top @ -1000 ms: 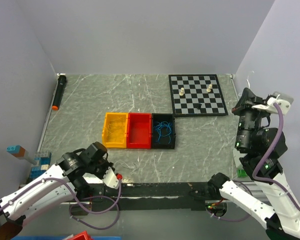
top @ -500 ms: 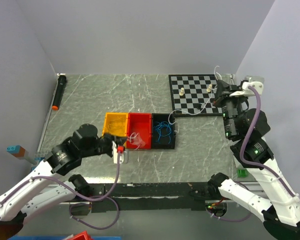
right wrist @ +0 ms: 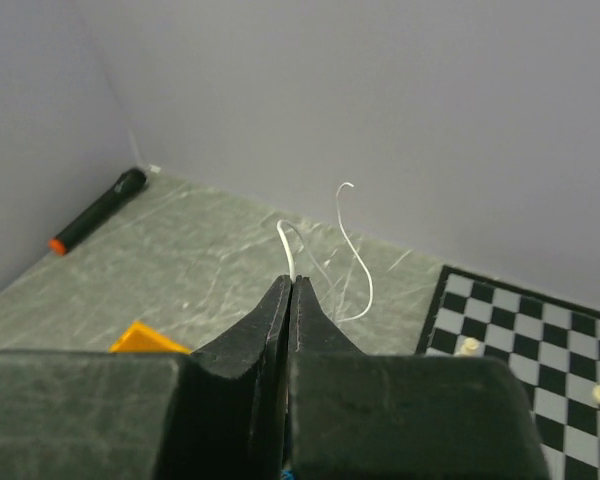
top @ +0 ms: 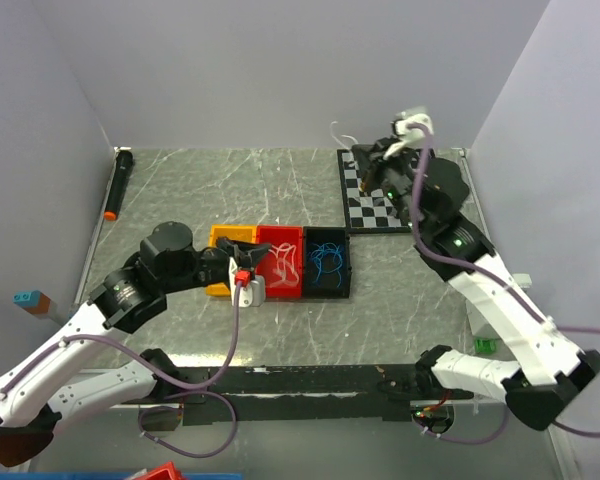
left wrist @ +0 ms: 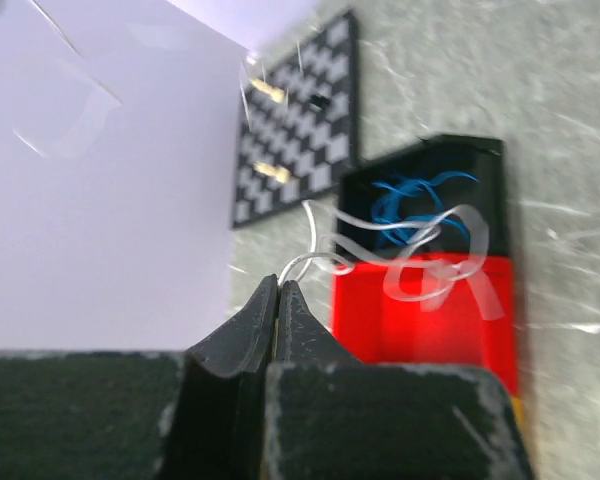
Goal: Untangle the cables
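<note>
Between the fingertips of the left end effector (left wrist: 278,286), which are pressed tight together, one end of a white cable (left wrist: 425,262) is pinched. From that grip the cable runs out in flat, curly loops that hang over the red bin (left wrist: 420,325) and reach as far as the black bin (left wrist: 492,190). On the floor of the black bin lie the blue cables (left wrist: 410,205), a small curly clump. From above, the left end effector (top: 248,286) sits at the near side of the seam between the yellow bin (top: 220,238) and the red bin. The three bins touch in a row on the bench (top: 180,200).

The right end effector (right wrist: 291,282) is likewise clenched, gripping a thin white wire (right wrist: 355,250) that rises from its tips and curls free in the air. In the top view it is raised near the far left corner of the chessboard (top: 375,222), well apart from the bins. The wire is too fine and the left wrist view too blurred to tell whether it joins the cable in the other grip. A black marker (top: 117,185) with an orange tip lies along the left wall.
</note>
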`<state>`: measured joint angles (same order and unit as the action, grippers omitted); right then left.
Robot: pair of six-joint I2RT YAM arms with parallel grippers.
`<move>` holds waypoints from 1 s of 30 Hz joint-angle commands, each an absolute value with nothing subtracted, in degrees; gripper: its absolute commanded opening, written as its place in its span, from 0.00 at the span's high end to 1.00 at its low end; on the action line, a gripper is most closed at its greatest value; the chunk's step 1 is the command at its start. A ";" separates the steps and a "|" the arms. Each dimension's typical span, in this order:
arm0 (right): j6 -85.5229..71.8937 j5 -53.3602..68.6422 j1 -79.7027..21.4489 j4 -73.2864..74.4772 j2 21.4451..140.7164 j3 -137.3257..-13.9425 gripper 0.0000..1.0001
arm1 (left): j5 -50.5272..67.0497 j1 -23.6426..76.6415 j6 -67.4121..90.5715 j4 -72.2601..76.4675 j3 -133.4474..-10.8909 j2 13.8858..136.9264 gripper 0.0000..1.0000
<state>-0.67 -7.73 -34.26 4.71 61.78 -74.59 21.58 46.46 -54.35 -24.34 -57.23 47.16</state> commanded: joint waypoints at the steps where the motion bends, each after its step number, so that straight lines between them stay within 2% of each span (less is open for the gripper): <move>1: -2.46 -1.68 -34.89 2.11 64.77 -78.57 1.00 | 21.71 46.32 -58.61 -21.62 -60.64 46.50 0.99; 18: -4.39 -0.70 -40.69 0.35 76.64 -85.08 1.00 | 19.43 46.32 -64.51 -18.11 -60.82 41.75 0.99; 26: -3.08 -2.02 -43.33 -1.15 79.71 -84.46 1.00 | 18.99 46.14 -66.62 -8.89 -57.83 39.38 0.99; 30: -2.64 -2.46 -43.42 -0.18 81.03 -87.00 1.00 | 18.72 46.06 -68.99 -8.79 -57.57 38.85 0.99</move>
